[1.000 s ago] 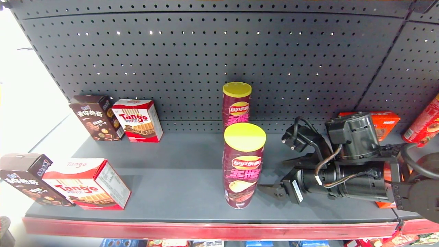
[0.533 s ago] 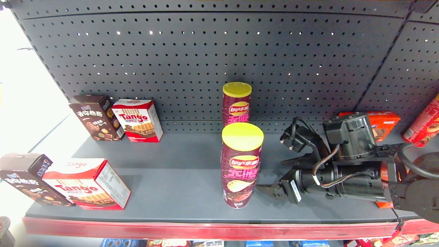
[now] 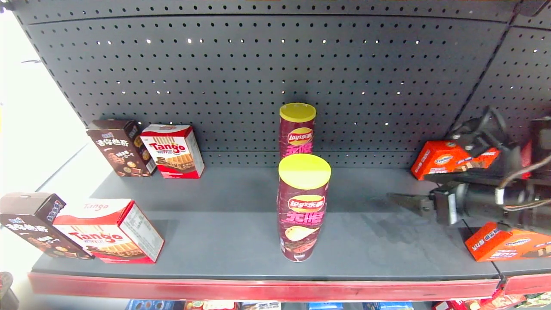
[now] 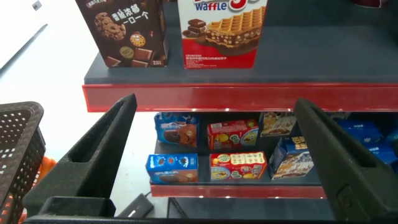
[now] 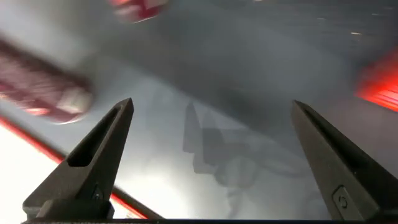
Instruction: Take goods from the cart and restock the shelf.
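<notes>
Maroon chip can (image 3: 304, 206) with the yellow lid stands upright on the shelf (image 3: 215, 241), centred and toward the front lip. A second can (image 3: 297, 129) is straight behind it at 12 o'clock, against the pegboard (image 3: 215, 86). right gripper (image 3: 409, 191) is at 3 o'clock of the front can, well apart, claw spread wide and holding nothing; the right wrist view shows bare shelf between its fingers. left gripper (image 4: 214, 155) is likewise spread and empty, down below the shelf's red edge, facing the lower shelf (image 4: 236, 190), with a mesh basket (image 4: 18, 149) nearby. Risks, my read: the can is tall and narrow, so any return sweep from 3 o'clock could tip it off the front. The arm is also threaded between two orange boxes, the rear orange box (image 3: 443, 160) at 2 o'clock and the front orange box (image 3: 503, 245) at 4 o'clock. A sloppy exit could clip either, and the front one is close to the lip. Versus a second ago: the claw was just beside the can, nearly touching. It has since backed off toward 3 o'clock, uncovering both orange boxes. The can nudged slightly toward 9 o'clock early on, then sat still.
</notes>
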Available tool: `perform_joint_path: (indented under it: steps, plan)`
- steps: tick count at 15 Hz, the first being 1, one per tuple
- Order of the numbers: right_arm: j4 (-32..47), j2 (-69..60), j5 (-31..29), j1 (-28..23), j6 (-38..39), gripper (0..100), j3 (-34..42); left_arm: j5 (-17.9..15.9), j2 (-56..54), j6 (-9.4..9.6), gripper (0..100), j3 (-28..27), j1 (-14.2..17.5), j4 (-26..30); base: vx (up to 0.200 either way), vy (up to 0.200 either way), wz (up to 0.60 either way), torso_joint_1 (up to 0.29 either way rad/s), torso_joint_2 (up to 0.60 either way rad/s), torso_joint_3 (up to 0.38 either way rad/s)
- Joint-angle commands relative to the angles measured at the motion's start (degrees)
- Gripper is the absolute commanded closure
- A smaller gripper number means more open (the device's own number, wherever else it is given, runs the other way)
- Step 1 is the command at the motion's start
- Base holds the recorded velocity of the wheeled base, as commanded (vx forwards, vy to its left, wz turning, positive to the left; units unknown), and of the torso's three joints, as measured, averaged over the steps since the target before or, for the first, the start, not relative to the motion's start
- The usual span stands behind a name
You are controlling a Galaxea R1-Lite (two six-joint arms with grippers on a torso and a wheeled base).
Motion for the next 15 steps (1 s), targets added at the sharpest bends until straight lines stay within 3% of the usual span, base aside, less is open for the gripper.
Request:
perform_joint_path:
  steps: [1,3,5,8,10,12,13,15]
  plan:
    - [0.5,-23.0,0.0,-15.8,0.5,0,11.4,0.0,0.1,0.02,0,0.0,0.0,0.0,0.000,0.000,0.00,0.000,0.00,0.000]
    - [0.6,-37.6,-0.1,-22.6,0.8,0,20.3,-0.1,0.1,0.11,0,0.0,0.0,0.0,0.000,0.000,0.00,0.000,0.00,0.000]
    - [1.4,-46.7,0.1,-25.7,0.3,0,25.1,-0.2,0.1,0.20,0,0.0,0.0,0.0,0.000,0.000,0.00,0.000,0.00,0.000]
    - [16.6,-66.4,0.2,-27.4,0.5,0,29.7,-0.2,0.1,0.20,0,-0.1,-0.1,0.2,0.000,0.000,0.00,0.000,0.00,0.000]
    - [23.7,-72.1,-0.1,-27.5,0.6,0,31.4,-0.2,0.1,0.20,0,0.0,0.0,0.0,0.000,0.000,0.00,0.000,0.00,0.000]
    - [20.0,-72.5,-2.9,-27.5,1.7,0,36.7,-0.1,0.1,0.20,0,0.0,0.0,0.0,0.000,0.000,0.00,0.000,0.00,0.000]
    - [15.7,-72.5,-3.8,-27.5,2.0,0,42.9,-0.2,0.1,0.20,0,-0.1,0.0,0.0,0.000,0.000,0.00,0.000,0.00,0.000]
    - [8.9,-72.5,-5.5,-26.5,3.2,0,45.4,-0.1,0.1,0.20,0,0.0,0.0,-0.1,0.000,0.000,0.00,0.000,0.00,0.000]
